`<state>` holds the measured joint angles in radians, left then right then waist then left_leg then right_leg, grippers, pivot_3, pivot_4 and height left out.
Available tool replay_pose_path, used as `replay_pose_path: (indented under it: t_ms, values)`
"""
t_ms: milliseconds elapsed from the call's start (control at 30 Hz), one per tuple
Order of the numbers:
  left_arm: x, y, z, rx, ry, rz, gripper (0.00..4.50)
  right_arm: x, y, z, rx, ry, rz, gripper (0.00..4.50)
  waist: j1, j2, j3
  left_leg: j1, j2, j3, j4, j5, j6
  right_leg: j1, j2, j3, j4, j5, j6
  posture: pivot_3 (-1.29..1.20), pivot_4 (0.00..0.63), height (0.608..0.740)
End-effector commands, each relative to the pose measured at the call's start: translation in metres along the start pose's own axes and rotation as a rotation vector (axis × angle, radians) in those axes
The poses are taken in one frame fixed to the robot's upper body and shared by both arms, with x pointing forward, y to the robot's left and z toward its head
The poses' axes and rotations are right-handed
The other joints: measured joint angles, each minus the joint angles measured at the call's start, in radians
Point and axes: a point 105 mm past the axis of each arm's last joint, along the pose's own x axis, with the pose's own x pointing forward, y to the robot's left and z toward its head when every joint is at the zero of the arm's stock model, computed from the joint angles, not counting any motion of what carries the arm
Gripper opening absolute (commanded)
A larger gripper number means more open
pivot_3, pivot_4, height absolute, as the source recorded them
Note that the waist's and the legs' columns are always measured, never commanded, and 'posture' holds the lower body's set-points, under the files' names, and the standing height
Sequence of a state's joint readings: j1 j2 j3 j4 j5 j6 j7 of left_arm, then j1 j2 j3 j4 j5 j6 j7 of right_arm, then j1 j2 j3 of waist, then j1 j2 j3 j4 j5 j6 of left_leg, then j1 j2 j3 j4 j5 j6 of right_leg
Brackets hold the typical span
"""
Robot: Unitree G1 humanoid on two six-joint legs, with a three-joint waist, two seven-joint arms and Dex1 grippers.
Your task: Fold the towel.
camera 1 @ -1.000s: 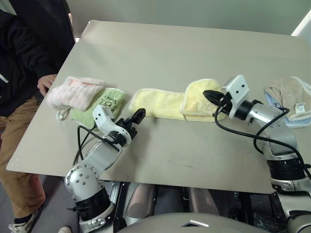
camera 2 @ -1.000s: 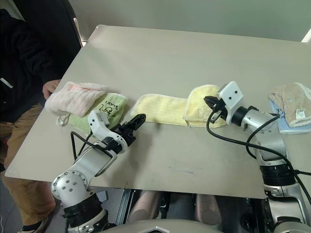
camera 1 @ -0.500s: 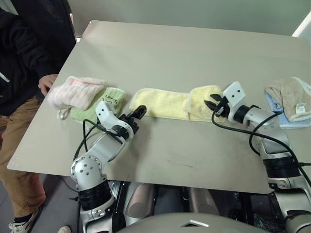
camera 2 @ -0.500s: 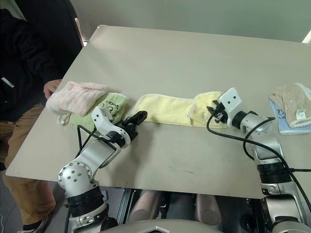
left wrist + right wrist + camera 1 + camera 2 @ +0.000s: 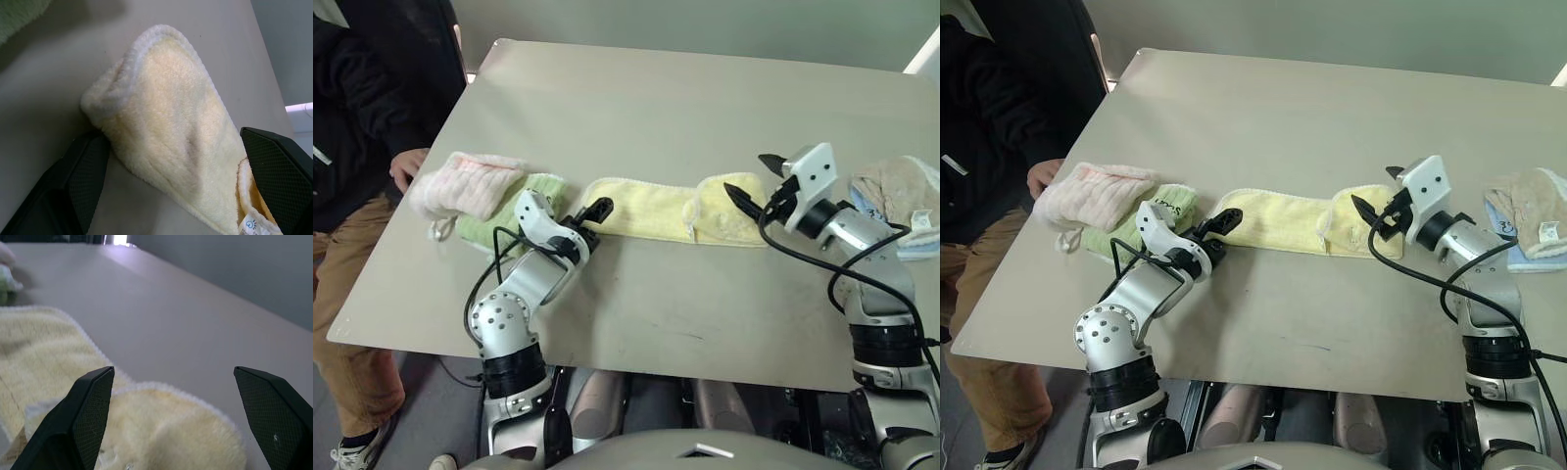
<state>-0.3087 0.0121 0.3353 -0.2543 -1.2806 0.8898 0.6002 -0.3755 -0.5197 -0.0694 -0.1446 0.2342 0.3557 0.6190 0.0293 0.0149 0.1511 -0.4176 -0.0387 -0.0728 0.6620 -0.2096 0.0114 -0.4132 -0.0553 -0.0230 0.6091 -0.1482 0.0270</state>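
Between both open tools (image 5: 756, 174), the towel (image 5: 671, 210)

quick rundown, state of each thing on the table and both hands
towel: flat on the table, right end folded over itself
left hand: open, at the towel's left end, holding nothing
right hand: open, above the folded end, holding nothing
pink towel: folded, partly lying on the green towel
green towel: flat, partly under the pink one
beige cloth: bunched on a blue cloth at the table's right edge
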Motion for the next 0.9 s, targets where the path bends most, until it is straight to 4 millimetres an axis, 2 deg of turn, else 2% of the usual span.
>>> replay_pose_path:
  t_ms: [33,333,367,500,600,767,867,900]
  values:
    - [0.006,-0.011,-0.001,-0.046,0.004,-0.032,3.57,-0.007,-0.008,0.032,-0.013,-0.119,-0.04,4.17,0.0,0.0,0.0,0.0,0.0,0.0,0.0,0.0,0.0,0.0,0.0,0.0,0.0,0.0,0.0,0.0,0.15,0.739]
    - [0.008,-0.015,-0.002,-0.071,0.016,-0.048,0.27,-0.01,-0.01,0.04,-0.015,-0.14,-0.061,4.17,0.0,0.0,0.0,0.0,0.0,0.0,0.0,0.0,0.0,0.0,0.0,0.0,0.0,-0.001,0.001,0.0,0.15,0.739]
    - [0.007,-0.015,-0.001,-0.073,0.014,-0.05,0.02,-0.01,-0.01,0.039,-0.014,-0.14,-0.062,4.17,0.0,0.0,0.0,0.0,0.0,0.0,0.0,0.0,0.0,0.0,0.0,0.0,0.0,-0.001,0.001,0.0,0.15,0.739]
    - [-0.002,-0.02,0.0,-0.028,0.005,-0.092,0.02,-0.01,-0.009,0.038,-0.012,-0.136,-0.062,4.17,0.0,0.0,0.0,0.0,0.0,0.0,0.0,0.0,0.0,0.0,0.0,0.0,0.0,-0.001,0.001,0.0,0.15,0.739]
    - [-0.016,-0.032,0.002,0.047,-0.002,-0.179,0.02,-0.01,-0.01,0.035,-0.01,-0.131,-0.064,4.17,-0.001,-0.001,0.001,-0.001,0.0,0.0,0.0,-0.001,-0.001,-0.001,0.001,0.0,0.0,-0.001,0.001,0.0,0.15,0.739]
    - [-0.041,-0.064,-0.004,0.169,0.015,-0.341,0.02,-0.009,-0.014,0.034,-0.003,-0.128,-0.077,4.17,0.0,-0.001,0.001,-0.001,0.0,0.0,0.0,-0.001,-0.004,-0.001,0.001,0.0,0.0,-0.003,0.0,0.0,0.15,0.739]
    - [-0.047,-0.074,-0.01,0.222,0.037,-0.385,0.02,-0.009,-0.017,0.033,0.001,-0.13,-0.085,4.17,0.001,-0.001,0.001,-0.002,0.0,0.0,0.0,-0.001,-0.005,-0.001,0.001,0.0,0.0,-0.003,0.0,0.0,0.15,0.739]
    - [-0.049,-0.082,-0.016,0.288,0.06,-0.407,0.02,-0.009,-0.021,0.033,0.002,-0.13,-0.102,4.17,0.001,-0.001,0.001,-0.001,0.0,0.0,0.0,-0.002,-0.005,-0.001,0.001,0.0,0.0,-0.003,0.0,0.0,0.15,0.739]
